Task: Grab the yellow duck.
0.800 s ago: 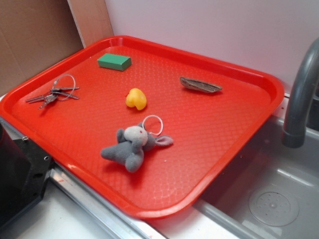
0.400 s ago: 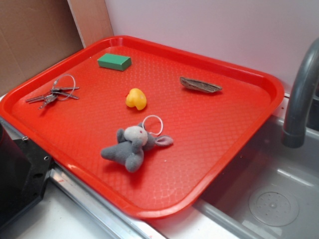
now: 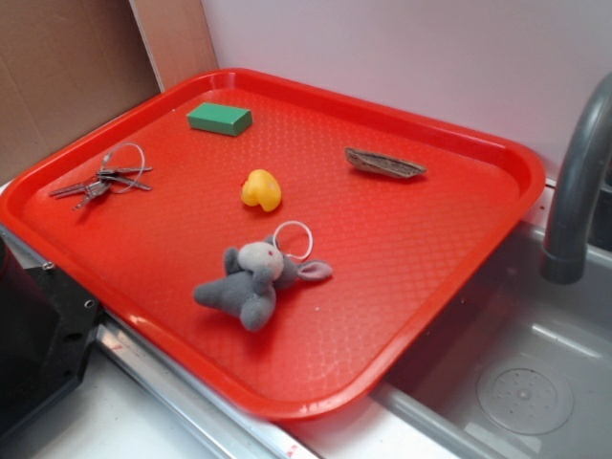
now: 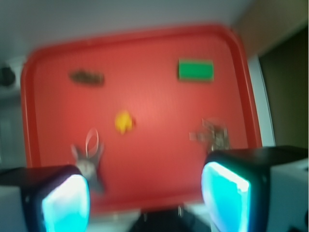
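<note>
One duck (image 3: 261, 189) sits near the middle of your tray (image 3: 449, 277), glossy yellow with an orange tinge along its lower side; in the blurred wrist view it (image 4: 124, 122) shows as a small yellow spot, well clear of the fingers (image 4: 65, 200). Nothing touches it. Just in front of it on the exterior view lies a grey plush (image 3: 253, 279) on its side, with a white ring (image 3: 293, 238) at its head between plush and duck. Behind the duck, toward the far left corner, you have a green block (image 3: 219, 118) lying flat. Off to the left lies a bunch of keys (image 3: 107, 178) on a wire loop, well apart from the duck. To the right, near the far rim, rests a flat brown scrap (image 3: 383, 163). The tray spans the bench, its right corner reaching over a grey sink (image 3: 526, 382), where a grey faucet (image 3: 577, 186) rises beside the rim. Your fingers stand wide apart in the wrist view, one at each lower corner, holding nothing, above the tray's near edge and looking down over the whole tray.
</note>
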Available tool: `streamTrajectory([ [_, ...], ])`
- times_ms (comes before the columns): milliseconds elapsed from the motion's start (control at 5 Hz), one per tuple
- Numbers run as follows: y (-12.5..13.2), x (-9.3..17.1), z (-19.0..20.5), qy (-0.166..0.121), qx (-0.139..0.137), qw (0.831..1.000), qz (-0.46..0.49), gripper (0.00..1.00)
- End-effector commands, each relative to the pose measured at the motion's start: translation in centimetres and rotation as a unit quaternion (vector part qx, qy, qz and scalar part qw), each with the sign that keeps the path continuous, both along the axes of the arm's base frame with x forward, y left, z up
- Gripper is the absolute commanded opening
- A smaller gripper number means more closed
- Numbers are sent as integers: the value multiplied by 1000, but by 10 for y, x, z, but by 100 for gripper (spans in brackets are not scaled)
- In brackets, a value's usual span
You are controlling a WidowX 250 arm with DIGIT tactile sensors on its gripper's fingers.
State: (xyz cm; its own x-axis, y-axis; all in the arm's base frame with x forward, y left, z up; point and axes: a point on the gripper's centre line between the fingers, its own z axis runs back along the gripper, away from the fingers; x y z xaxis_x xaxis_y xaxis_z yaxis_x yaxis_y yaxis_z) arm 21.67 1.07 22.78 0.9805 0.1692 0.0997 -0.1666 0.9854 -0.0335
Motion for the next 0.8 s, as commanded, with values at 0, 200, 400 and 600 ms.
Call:
streamTrajectory([
  [0,-25,74,-65,64,32,993,-93,100],
  [200,-52,63,-96,86,31,985,-145,100],
  [400,-71,37,-107,86,15,980,-177,100],
  [600,-72,15,-116,92,29,979,-179,100],
])
